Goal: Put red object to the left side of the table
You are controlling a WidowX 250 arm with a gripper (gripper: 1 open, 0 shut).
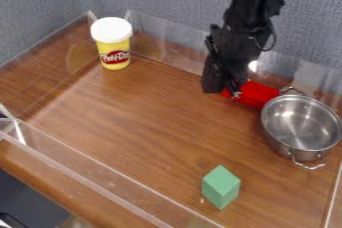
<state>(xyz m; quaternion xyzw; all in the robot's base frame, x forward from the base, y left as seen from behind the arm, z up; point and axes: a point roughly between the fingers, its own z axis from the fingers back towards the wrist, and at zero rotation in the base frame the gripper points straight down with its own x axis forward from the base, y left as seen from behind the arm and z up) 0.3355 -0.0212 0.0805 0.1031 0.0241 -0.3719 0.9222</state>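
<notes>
Camera view, the only one: a wooden table enclosed by low clear walls, with grey panels behind it. One black robot arm comes down from the top edge of the picture near the far right corner of the table, its gripper pointing steeply downward. The jaws are open; whether anything sits between them cannot be told, since the dark fingers merge with the arm. One red object lies at the far right of the table, just to the right of the gripper tip and touching or nearly touching the rim of the pot; part of it is hidden behind the arm. One steel pot stands by the right edge of the table, empty as far as its inside shows, with a handle at its near side. One yellow tub with a white lid and a red label stands upright near the far left corner. One green cube rests near the front edge, toward the right. The four loose things stand apart from one another, save the red object and the pot.
</notes>
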